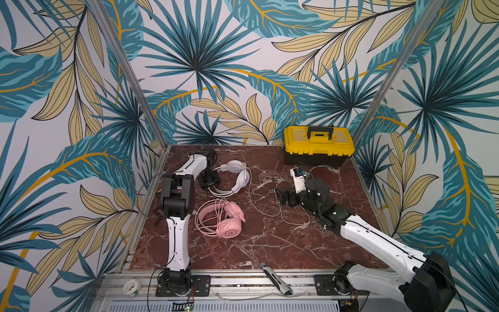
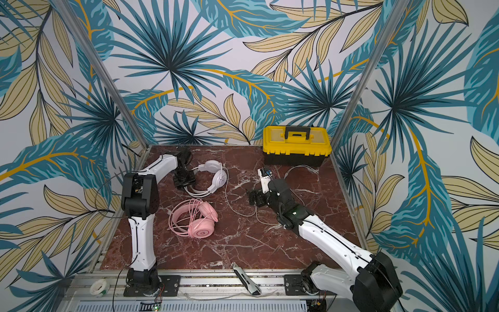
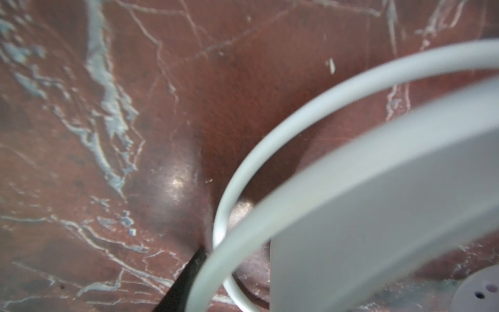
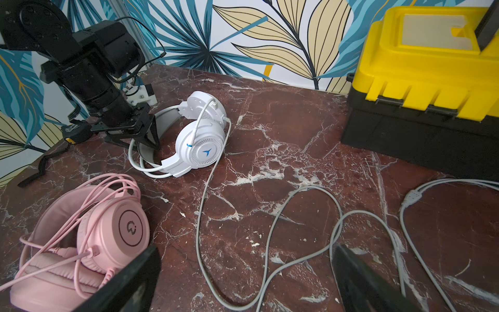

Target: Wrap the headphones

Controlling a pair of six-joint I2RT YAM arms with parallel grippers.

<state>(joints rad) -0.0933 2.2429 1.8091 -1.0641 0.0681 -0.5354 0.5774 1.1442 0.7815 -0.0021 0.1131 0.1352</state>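
"Where's the white headset [image 4: 199, 146]?"

"Lying toward the back of the marble table [image 1: 243, 251], just beyond the pink headset [image 4: 121, 229], which already has its cord wound round it. The left gripper [image 1: 209, 182] straddles the white one's headband [image 3: 378, 210]. Whether the jaws truly pinch it, I can't tell."

"And the right gripper [image 1: 285, 195]?"

"Jaws wide apart, holding nothing, hovering over the loose white cable [image 4: 199, 216]."

"What worries you?"

"That smooth, curved band could squirt out of a shallow grip. And the cable sprawls in loops toward the yellow toolbox [image 1: 318, 146]. Lift the headset and I'd guess it drags or tangles round the right arm."
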